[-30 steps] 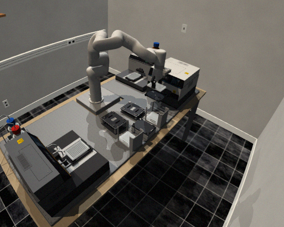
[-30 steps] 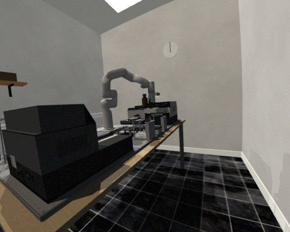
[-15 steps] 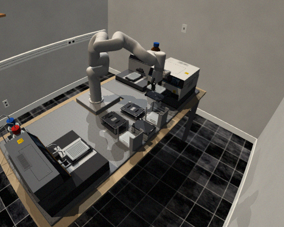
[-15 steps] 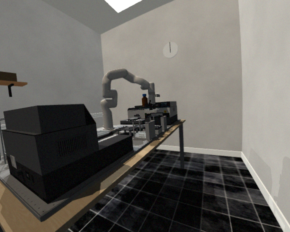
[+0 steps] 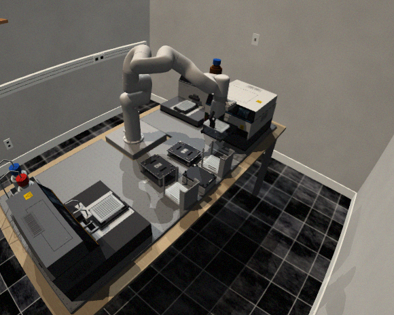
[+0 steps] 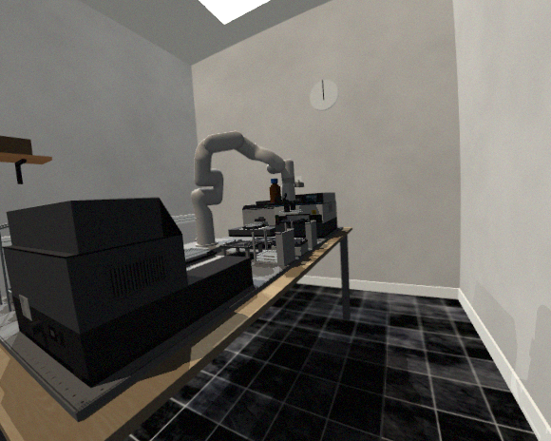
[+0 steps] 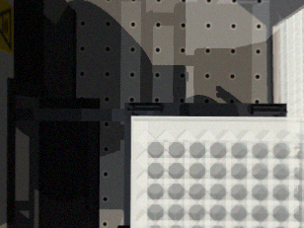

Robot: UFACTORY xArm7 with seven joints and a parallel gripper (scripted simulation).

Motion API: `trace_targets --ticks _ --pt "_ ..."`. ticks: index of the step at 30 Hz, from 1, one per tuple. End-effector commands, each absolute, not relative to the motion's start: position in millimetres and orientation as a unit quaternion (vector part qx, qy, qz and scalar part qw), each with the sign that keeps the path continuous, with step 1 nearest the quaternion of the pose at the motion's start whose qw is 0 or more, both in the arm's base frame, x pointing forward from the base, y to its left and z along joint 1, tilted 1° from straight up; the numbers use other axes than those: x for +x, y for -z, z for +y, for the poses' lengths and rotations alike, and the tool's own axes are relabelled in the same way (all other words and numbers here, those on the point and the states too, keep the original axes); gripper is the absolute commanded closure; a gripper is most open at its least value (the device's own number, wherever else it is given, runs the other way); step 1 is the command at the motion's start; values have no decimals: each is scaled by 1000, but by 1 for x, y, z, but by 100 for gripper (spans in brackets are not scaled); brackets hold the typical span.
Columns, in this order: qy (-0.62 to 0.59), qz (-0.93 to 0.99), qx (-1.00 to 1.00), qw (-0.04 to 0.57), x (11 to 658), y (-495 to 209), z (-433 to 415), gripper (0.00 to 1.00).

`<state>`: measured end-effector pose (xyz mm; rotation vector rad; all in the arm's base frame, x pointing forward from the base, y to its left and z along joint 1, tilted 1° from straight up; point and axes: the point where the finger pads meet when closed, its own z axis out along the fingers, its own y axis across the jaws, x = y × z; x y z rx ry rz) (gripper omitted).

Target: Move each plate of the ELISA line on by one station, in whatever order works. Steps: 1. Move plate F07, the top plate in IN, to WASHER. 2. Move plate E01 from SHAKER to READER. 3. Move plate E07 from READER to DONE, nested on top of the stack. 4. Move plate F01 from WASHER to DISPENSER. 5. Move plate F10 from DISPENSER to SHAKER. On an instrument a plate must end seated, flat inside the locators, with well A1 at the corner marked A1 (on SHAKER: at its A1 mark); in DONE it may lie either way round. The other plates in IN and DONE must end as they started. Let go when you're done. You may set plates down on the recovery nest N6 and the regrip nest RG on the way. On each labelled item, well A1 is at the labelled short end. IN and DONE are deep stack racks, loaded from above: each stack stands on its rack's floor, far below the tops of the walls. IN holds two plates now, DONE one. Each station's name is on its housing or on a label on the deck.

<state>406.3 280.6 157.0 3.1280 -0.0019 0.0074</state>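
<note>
My gripper is at the dark tray in front of the white READER, shut on a white well plate. The plate lies flat at or just above the tray; I cannot tell whether it is seated, and its label does not show. The fingers are out of the wrist view. Another white plate sits on the instrument with the brown bottle at the back. A third plate sits on the large dark instrument at the front left. The dark shaker block between the racks carries no white plate.
Two grey-walled stack racks stand near the table's front edge, each with a white plate inside. Two empty dark nests lie mid-deck. The arm's base stands behind them. Bottles stand at the far left corner.
</note>
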Motion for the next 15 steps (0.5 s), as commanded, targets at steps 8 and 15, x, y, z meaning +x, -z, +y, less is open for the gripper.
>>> trace_targets --ticks 8,15 --pt "-4 -1 1000 6 407 -146 281 100" --pt "-4 -1 1000 6 407 -143 281 100"
